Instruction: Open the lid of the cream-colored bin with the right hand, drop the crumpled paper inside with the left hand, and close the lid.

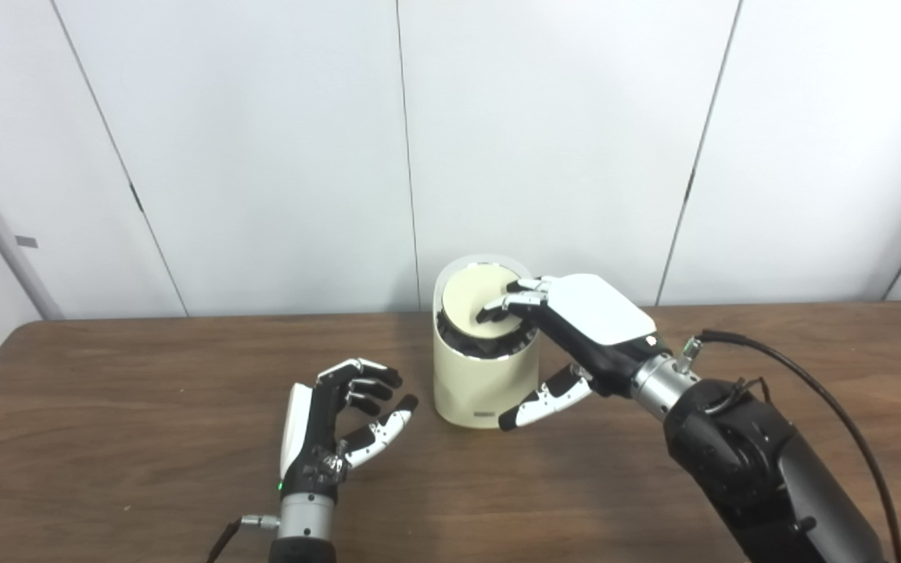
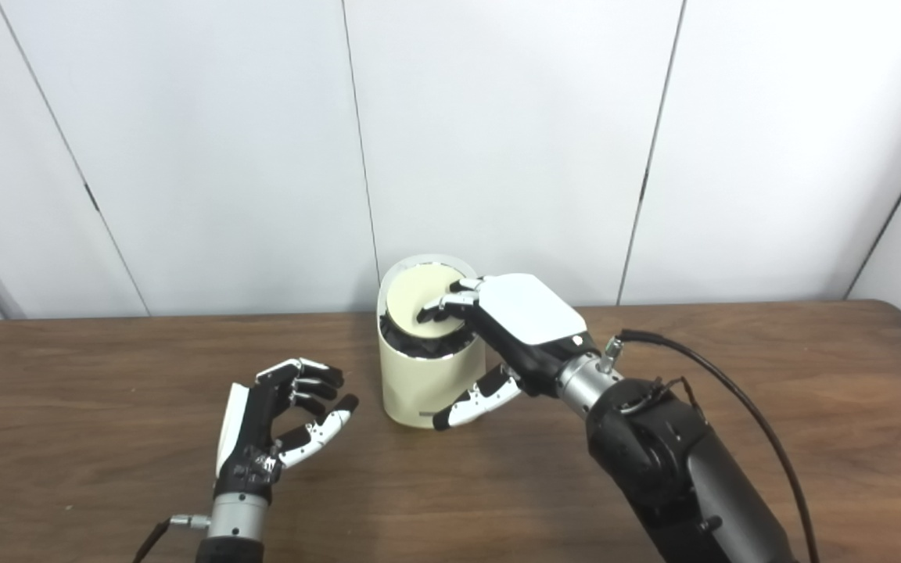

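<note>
- The left hand [image 1: 333, 426] is waiting low over the table [image 1: 106, 438], well apart from the bin, palm turned inward and fingers [image 1: 368, 379] loosely curled with the thumb set apart.
- It is gripping nothing: the space between those fingers and the thumb is showing only bare wood.
- The crumpled paper is not showing anywhere on the table or in either hand. I take it that it is already inside the bin, though the dark opening is not letting me confirm that.
- The cream-colored bin [image 2: 427, 383] is standing just beyond the left fingertips and to their right, upright near the wall [image 2: 497, 141].
- Its round lid [image 1: 482, 301] is sitting tilted in the rim, with a dark gap showing along the near edge under the right fingers.
- The right hand [image 1: 576, 320] is reaching over the bin, fingers [image 1: 509, 303] stretched flat and pressing on the lid top, thumb hanging free beside the bin's front wall; it is clasping nothing.
- Judging from this, the closing step is under way, and only seating the lid level and pulling the right hand clear is left.
</note>
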